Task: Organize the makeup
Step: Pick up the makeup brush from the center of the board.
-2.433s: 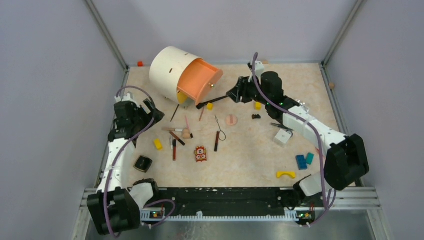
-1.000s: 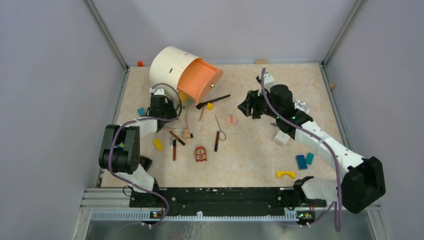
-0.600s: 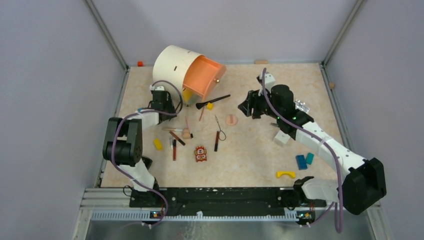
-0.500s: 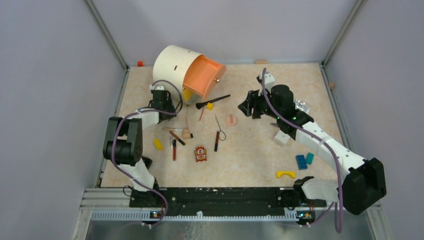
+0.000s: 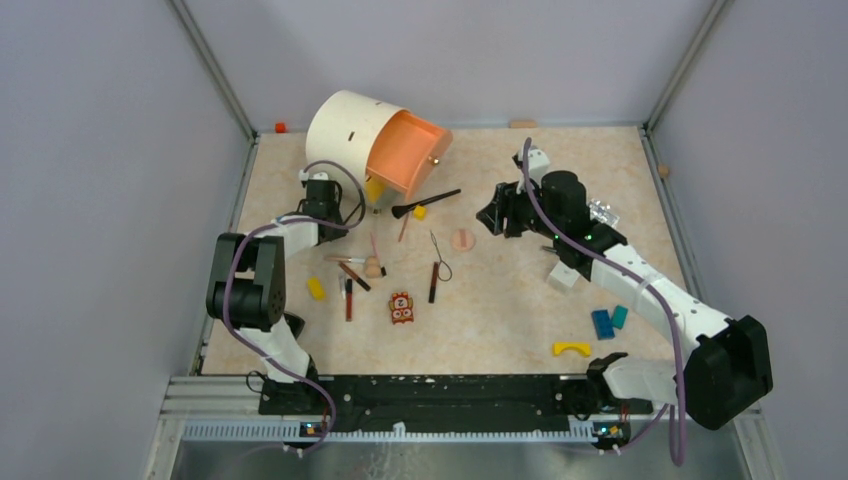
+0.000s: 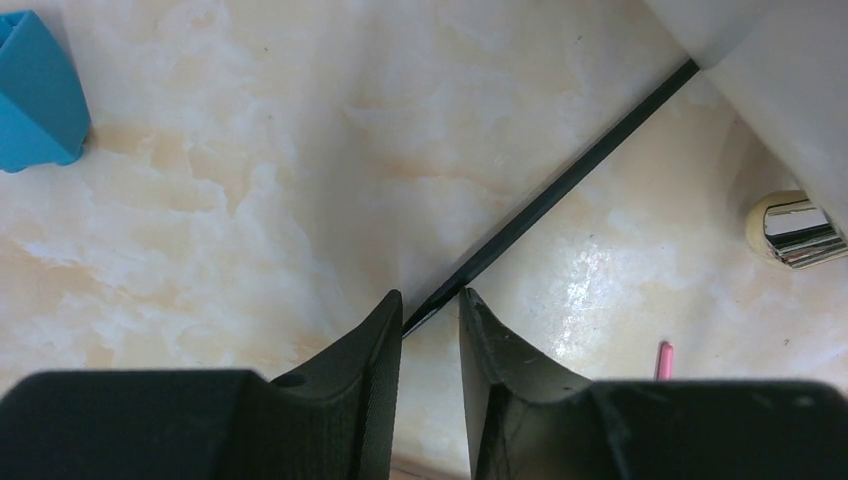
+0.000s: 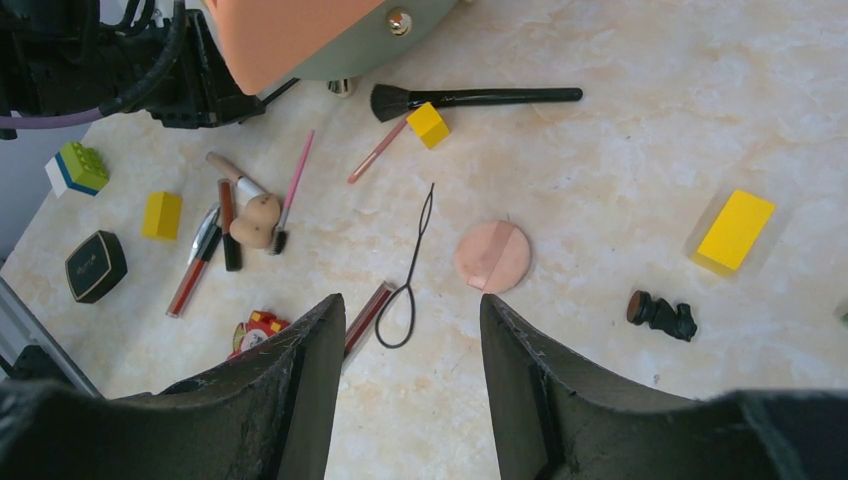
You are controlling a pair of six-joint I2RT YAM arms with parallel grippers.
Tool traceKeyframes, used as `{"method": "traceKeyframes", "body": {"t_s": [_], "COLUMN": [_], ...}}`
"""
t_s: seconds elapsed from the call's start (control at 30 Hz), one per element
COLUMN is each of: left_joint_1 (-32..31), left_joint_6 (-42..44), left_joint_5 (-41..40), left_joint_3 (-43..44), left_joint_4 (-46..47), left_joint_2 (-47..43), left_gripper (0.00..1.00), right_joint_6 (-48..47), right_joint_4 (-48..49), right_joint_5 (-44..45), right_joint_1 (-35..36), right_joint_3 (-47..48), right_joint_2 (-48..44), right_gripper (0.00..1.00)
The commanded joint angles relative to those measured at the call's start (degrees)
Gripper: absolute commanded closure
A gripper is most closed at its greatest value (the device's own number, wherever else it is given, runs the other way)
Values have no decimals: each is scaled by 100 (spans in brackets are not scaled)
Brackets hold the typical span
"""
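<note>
The makeup lies scattered on the table: a black brush (image 5: 428,201) (image 7: 480,97), a peach puff (image 5: 462,240) (image 7: 492,256), a black wire-loop tool (image 5: 440,255) (image 7: 410,270), a pink stick (image 7: 297,178) and red and brown sticks (image 5: 350,280). A thin black stick (image 6: 560,190) runs out from under the cream organizer (image 5: 350,130). My left gripper (image 5: 343,213) (image 6: 432,300) is down at the table with that stick's end between its parted fingertips. My right gripper (image 5: 487,215) (image 7: 410,298) hovers open over the wire loop and puff, holding nothing.
The organizer's orange drawer (image 5: 405,160) hangs open. Yellow blocks (image 5: 316,288) (image 7: 735,230), a toy figure (image 5: 402,307), a black compact (image 5: 286,328), blue blocks (image 5: 603,323), a yellow arch (image 5: 571,348) and a teal block (image 6: 35,95) lie about.
My left arm came down to the table by the organizer's foot and its jaws closed in on the black stick. The organizer turned slightly. The right arm drew back earlier and has held still since.
</note>
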Motion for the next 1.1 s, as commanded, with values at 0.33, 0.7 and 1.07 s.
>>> {"method": "traceKeyframes", "body": {"t_s": [0.33,0.7,1.07], "left_joint_1": [-125,-125,-125], "left_joint_6": [-26,-128,-398], "left_joint_5": [398,173,629], "left_joint_3": [-447,-602,-761], "left_joint_4": [-410,-841,-838], "left_joint_2": [-338,-914,-1725], "left_gripper": [83,91,97], "right_joint_6": [-78,-66,-43], "right_joint_4": [129,140,162], "right_joint_5": [-9,-31,-57], "right_joint_1": [-65,-65,-63], "right_joint_3": [12,7,-2], "right_joint_2": [-172,-171,-140], "right_gripper": [49,49,49]}}
